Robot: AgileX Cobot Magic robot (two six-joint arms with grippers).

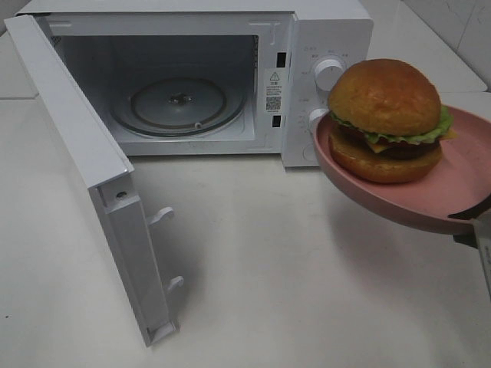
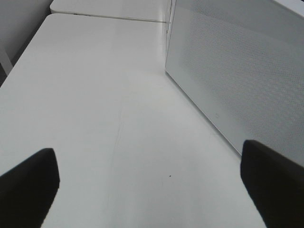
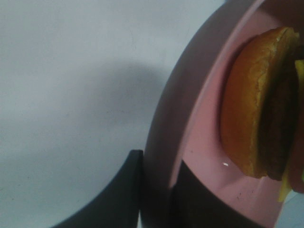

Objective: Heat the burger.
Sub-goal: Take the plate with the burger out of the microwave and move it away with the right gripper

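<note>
My right gripper pinches the rim of the pink plate with the burger up right of the open microwave, and my left gripper is wide open.

- The left gripper has two black fingers. They look thick, with rounded corners and smooth, dull sides.
- One finger shows at each side of the left wrist view. Only their ends are in the picture.
- The right gripper has black fingers too. They are smooth and a little shiny.
- One right finger curves like a hook and gets thin at its tip. The other one looks wide and flat.
- In the high view, only a small bit of the right gripper shows: a dark strip, with a pale grey part under it.
- No cables, screws or marks show anywhere on these parts.
</note>
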